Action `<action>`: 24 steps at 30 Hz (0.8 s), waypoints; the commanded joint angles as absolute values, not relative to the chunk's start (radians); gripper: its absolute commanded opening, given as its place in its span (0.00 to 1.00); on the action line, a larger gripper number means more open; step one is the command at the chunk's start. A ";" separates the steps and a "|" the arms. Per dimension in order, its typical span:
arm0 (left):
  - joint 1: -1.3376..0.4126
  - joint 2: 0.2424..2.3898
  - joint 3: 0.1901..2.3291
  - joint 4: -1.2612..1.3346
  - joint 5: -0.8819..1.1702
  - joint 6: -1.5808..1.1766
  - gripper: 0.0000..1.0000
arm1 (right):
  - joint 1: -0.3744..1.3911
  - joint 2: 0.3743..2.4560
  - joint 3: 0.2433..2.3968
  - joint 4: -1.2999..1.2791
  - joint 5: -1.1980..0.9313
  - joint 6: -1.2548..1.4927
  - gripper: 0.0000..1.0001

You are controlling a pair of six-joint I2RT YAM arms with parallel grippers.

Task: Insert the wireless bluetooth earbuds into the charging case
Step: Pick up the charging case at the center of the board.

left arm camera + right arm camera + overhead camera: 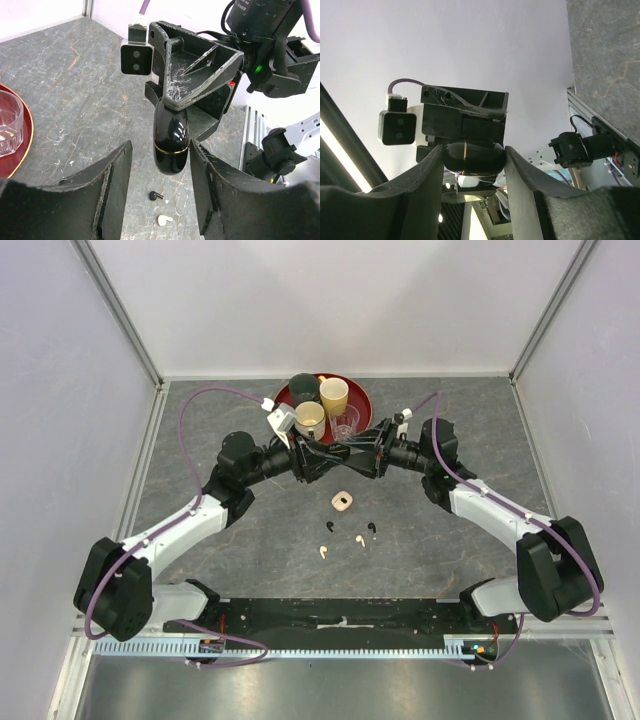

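Observation:
A glossy black charging case with a thin gold seam hangs closed above the table, and my right gripper is shut on it, both pads touching its sides. My left gripper stands open around the case's lower end, with a gap on each side. In the top view both grippers meet mid-table, left gripper against right gripper. A black earbud and a cream-white earbud lie on the table below. More earbuds show in the top view: a black earbud and white earbuds.
A red tray behind the grippers carries a dark cup, a yellow cup, a cream cup and a clear glass. A cream-white case-like piece lies just in front of the grippers. White walls enclose the table.

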State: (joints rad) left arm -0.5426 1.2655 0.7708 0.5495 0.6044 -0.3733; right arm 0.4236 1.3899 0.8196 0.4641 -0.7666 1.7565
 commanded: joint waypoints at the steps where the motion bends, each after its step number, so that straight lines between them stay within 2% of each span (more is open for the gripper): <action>1: -0.543 1.255 0.758 0.620 0.592 -0.402 0.57 | 0.428 1.393 0.804 0.620 -0.775 1.870 0.16; 21: -0.545 1.265 0.744 0.733 0.598 -0.452 0.53 | 0.428 1.385 0.787 0.623 -0.778 1.891 0.16; 24: -0.545 1.282 0.744 0.750 0.606 -0.469 0.49 | 0.428 1.385 0.792 0.624 -0.781 1.893 0.16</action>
State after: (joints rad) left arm -0.5430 1.2671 0.7456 0.6689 0.6029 -0.4271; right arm 0.4236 1.3907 0.7879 0.5652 -0.7677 1.8561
